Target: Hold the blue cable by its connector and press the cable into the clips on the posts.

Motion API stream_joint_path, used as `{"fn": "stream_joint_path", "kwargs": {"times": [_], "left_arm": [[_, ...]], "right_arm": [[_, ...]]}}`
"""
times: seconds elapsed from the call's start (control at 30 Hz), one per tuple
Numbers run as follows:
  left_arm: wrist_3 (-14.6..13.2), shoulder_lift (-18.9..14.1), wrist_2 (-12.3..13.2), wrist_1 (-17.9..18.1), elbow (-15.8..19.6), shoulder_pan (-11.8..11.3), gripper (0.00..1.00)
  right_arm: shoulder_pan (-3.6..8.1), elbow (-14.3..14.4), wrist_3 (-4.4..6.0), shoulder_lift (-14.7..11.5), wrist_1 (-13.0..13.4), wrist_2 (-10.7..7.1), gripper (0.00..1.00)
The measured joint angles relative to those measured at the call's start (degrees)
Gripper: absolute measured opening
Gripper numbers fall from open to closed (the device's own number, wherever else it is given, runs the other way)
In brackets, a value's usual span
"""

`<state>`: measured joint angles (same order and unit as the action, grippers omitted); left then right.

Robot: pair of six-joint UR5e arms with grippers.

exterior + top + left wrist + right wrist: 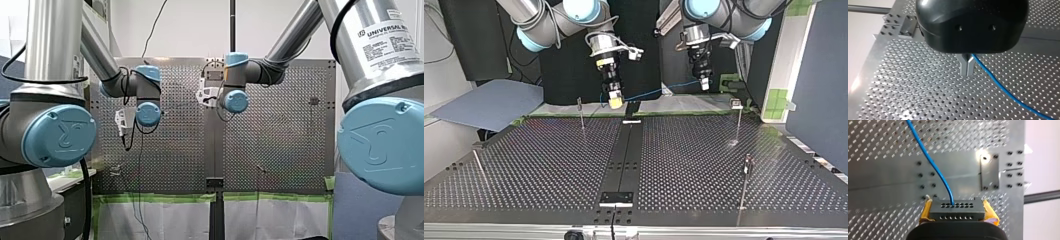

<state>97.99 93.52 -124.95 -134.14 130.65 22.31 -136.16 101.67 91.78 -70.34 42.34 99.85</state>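
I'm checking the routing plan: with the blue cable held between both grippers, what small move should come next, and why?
Probably carry the span down to the post near my left gripper. That gripper pinches the blue cable, my right gripper clamps the connector, and the cable touches no post yet.

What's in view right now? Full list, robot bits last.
connector: one, black, between the yellow pads of the right hand
blue cable: one, blue, runs from the connector to the left hand, above the table
posts: at least three, thin metal, upright on the table
table: one, perforated metal, under both arms
centre strip: one, black, along the table's middle
sheet: one, grey-blue, beyond the table at the top view's left
tape: green patches, top view's right
right hand: one, yellow pads, shut on the connector
left hand: one, black with metal fingers, shut on the blue cable
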Motion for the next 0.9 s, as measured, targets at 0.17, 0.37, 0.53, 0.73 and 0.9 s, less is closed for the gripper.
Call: {"fn": "stream_joint_path", "kwargs": {"times": [0.17,0.37,0.53,0.73,0.9], "left_arm": [[0.5,-2.4,0.5,-2.0,-0.9,-0.2,0.00],[1.3,-5.8,0.6,-3.6,-2.6,-0.7,0.00],[1.6,-8.4,0.6,-5.1,-4.3,-1.2,0.00],[1.7,-11.3,0.4,-7.6,-6.9,-2.1,0.00],[1.5,-11.9,0.4,-9.4,-9.2,-3.1,0.00]], "right_arm": [[-0.43,-2.4,-0.35,1.4,-0.5,-2.31,0.00],[-0.81,-6.0,-0.25,4.1,-0.7,-3.68,0.00],[-0.88,-8.7,-0.20,4.6,-1.6,-4.21,0.00],[-0.89,-10.6,-0.19,4.6,-2.2,-4.87,0.00],[-1.11,-12.6,-0.36,4.6,-3.6,-6.33,0.00]]}}
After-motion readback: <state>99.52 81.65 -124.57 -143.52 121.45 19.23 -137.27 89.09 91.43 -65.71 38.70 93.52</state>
